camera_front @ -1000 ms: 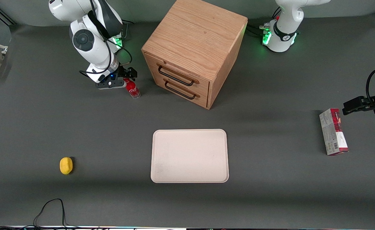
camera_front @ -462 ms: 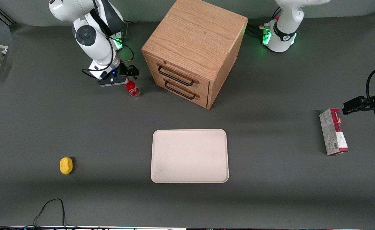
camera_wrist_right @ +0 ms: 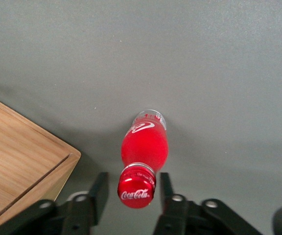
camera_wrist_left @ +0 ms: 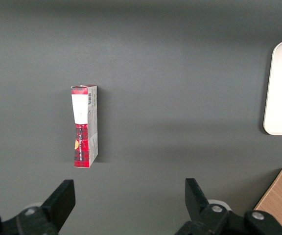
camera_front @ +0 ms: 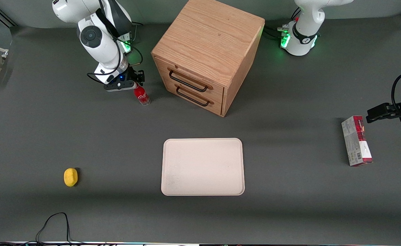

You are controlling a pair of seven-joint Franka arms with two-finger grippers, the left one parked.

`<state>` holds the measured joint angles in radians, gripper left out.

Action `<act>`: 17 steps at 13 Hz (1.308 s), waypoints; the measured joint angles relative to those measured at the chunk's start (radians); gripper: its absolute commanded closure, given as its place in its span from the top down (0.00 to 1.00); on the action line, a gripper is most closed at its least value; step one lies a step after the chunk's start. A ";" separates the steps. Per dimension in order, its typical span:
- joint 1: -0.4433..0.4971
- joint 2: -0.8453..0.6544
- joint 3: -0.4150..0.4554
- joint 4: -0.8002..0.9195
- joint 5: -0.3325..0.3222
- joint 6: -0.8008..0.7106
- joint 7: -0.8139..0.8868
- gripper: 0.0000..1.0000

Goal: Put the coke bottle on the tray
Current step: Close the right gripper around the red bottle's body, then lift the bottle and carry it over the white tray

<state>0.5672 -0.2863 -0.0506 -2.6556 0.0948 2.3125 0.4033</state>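
Around red-capped coke bottle [camera_wrist_right: 144,154]: gripper [camera_wrist_right: 135,191] fingers spread apart.

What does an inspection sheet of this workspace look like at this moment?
Surface: dark grey table, no spills seen.
Job's things: coke bottle upright on the table, beside the cabinet; tray bare, nearer the front camera.
Clutter: wooden cabinet, drawers shut; yellow lemon; red-and-white carton toward the parked arm's end.
Grippers: gripper at the bottle's cap, jaws open either side, not yet closed.
Cables: black cable at the table's near edge.
Surroundings: pale wall behind, beige object off the table's left edge.
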 measured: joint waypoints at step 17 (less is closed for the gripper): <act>-0.218 0.430 -0.020 1.214 -0.001 -0.922 -0.001 0.06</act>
<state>0.3492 0.1439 -0.0707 -1.4416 0.0937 1.3906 0.4026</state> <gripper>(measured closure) 0.683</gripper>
